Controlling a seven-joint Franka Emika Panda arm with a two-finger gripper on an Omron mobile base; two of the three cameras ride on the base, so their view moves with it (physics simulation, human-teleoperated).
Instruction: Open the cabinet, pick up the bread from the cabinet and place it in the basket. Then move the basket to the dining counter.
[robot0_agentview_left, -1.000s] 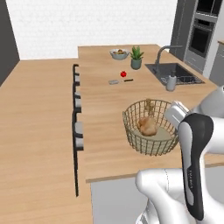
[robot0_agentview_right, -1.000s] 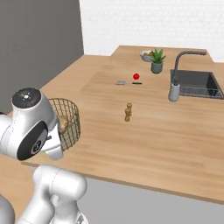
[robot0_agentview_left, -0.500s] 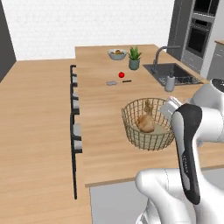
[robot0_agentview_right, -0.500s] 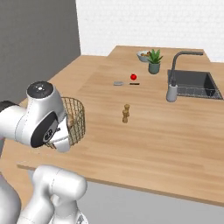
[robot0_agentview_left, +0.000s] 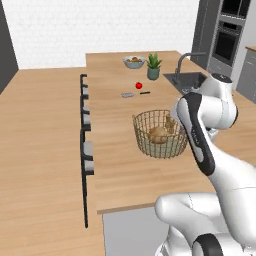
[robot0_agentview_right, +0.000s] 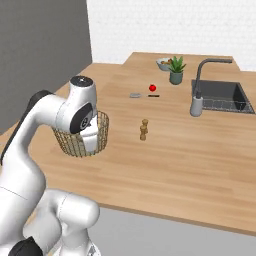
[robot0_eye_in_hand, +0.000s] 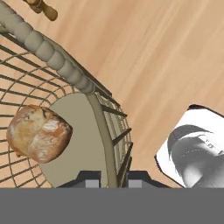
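Tan wire mesh of the basket (robot0_eye_in_hand: 65, 74) is clamped at the rim by the pincer (robot0_eye_in_hand: 109, 181), whose tips are seen narrow, one inside and one outside the wall, in the hand view. The bread (robot0_eye_in_hand: 38, 133) is lying on the flat beige base inside the basket, so the placing step is judged done and the carrying step under way. The basket (robot0_agentview_left: 160, 134) is held above or on the light wood table (robot0_agentview_left: 115, 150); which of the two cannot be told. Compared with a second ago, the whole scene in both base views has shifted, so the base is judged to have driven and not the things to have moved; the arm's elbow has also swung higher and nearer the basket (robot0_agentview_right: 82, 135). A small wooden pepper mill (robot0_agentview_right: 144, 129) is standing just beside it, and the sink (robot0_agentview_right: 220, 95) lies well apart.
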